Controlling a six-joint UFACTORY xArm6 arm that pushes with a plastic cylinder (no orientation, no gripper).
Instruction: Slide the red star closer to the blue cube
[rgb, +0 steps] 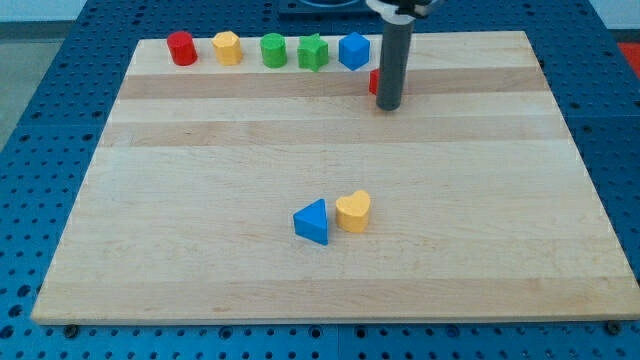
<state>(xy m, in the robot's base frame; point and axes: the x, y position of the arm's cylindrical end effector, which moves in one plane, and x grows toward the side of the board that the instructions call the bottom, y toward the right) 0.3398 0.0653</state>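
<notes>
Eight small coloured blocks sit on a pale wooden worktop (200, 200), which rests on a blue perforated base (40, 150). Along the view's top edge a row runs from left to right: a red cylinder (181, 48), a yellow block (228, 47) with faceted sides, a green cylinder (273, 50), a green star (313, 52) and the blue cube (354, 51). Just to the right of the blue cube, and slightly lower in the view, a sliver of the red star (373, 82) shows; most of it is hidden behind the dark rod, so its shape cannot be made out. The rod comes down from the view's top, and my tip (388, 106) meets the worktop right beside the red star, on its right and lower side; whether they touch cannot be told. The arm carries no pincer, only this rod. Well apart from the row, near the middle of the lower half of the worktop, a blue triangle (312, 222) and a yellow heart (353, 211) lie side by side, nearly touching.
</notes>
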